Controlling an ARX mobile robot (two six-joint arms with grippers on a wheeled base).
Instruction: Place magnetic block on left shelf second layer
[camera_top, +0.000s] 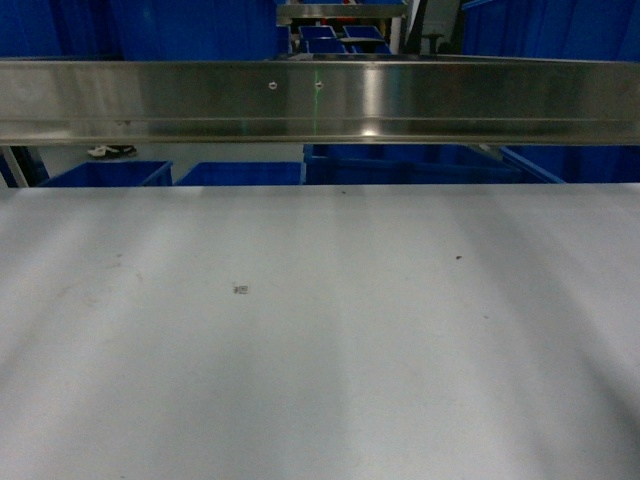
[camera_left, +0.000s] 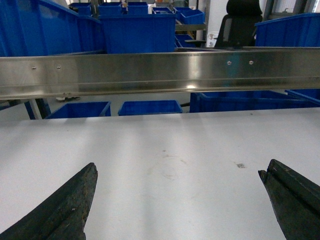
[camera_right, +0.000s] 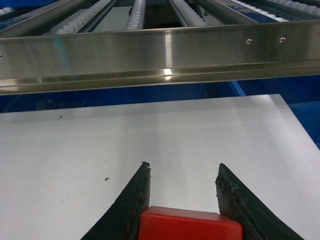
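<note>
The white table (camera_top: 320, 340) fills most of the head view, bare apart from a few specks, with the long steel beam (camera_top: 320, 100) running across above its far edge and blue crates (camera_top: 240, 172) behind and below it. Neither arm shows in that view.

As for progress, the pick-up looks done and the delivery is all still to come: the magnetic block (camera_right: 190, 224) sits between the fingers of the right gripper (camera_right: 184, 192), low over the table near its right edge. The left shelf's second layer cannot be picked out with certainty in any view (white-roller rails (camera_right: 137, 12) show beyond the beam in the right wrist view, but which rack and level they belong to I cannot tell). So what remains, by my judgement, is carrying the block to that rack and setting it on the right level.

The right fingers (camera_right: 131, 205) are drawn in against the red cube's two sides, gripping it, with their tips reaching past its front edge. The left gripper (camera_left: 177, 200) is spread wide, its fingers (camera_left: 65, 207) far apart at the picture's bottom corners, holding nothing and hovering over bare tabletop.
</note>
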